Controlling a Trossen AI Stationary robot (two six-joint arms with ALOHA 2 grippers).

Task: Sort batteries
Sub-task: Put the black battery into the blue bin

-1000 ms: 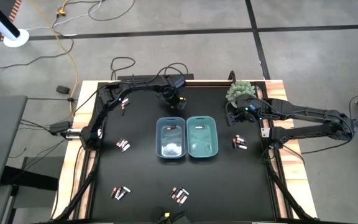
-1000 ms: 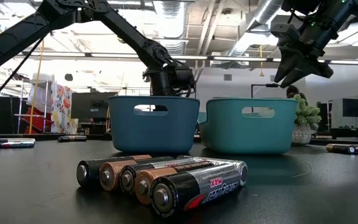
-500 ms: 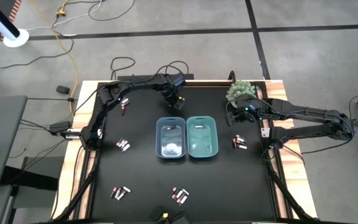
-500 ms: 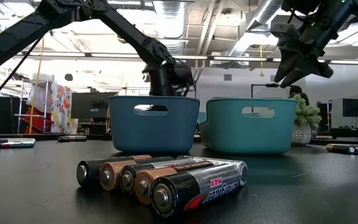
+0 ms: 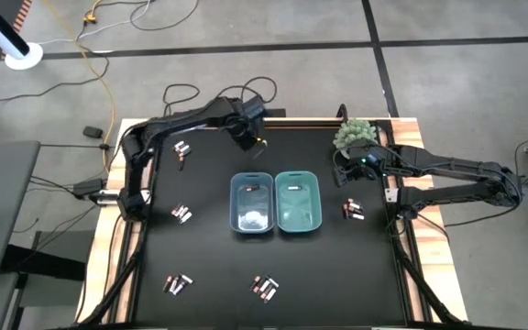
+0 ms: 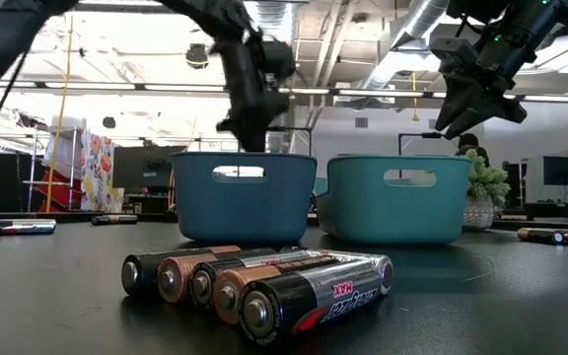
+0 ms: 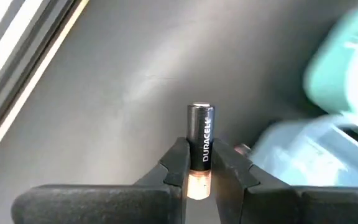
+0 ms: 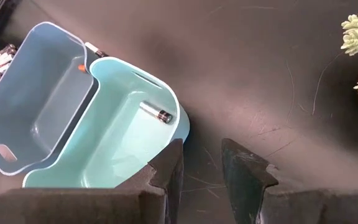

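Observation:
My left gripper (image 5: 249, 139) hangs above the table's far middle, beyond the blue bin (image 5: 252, 203), shut on one black-and-copper battery (image 7: 200, 140). In the low view it shows blurred above the blue bin (image 6: 249, 118). My right gripper (image 5: 348, 174) hovers at the far right near the teal bin (image 5: 298, 202), open, with nothing between its fingers (image 8: 201, 168). One battery (image 8: 156, 112) lies on the teal bin's floor, and another (image 5: 253, 188) lies in the blue bin. My left gripper pinches the battery between its two fingers on the half toward its copper end (image 7: 199, 167). The black end (image 7: 200, 112) sticks out past the fingertips. The battery lies along the fingers, which point steeply down, and it is lifted clear of the table.
Small groups of batteries lie on the black mat: far left (image 5: 182, 149), left (image 5: 182, 214), near left (image 5: 179, 282), near middle (image 5: 264, 288) and right (image 5: 353, 211). A potted plant (image 5: 354, 134) stands at the far right corner beside my right arm.
My left gripper has risen from table level behind the blue bin to above its rim, drifting a little toward the far edge and rolling about its own axis. The battery has come up with it, clear of the table.

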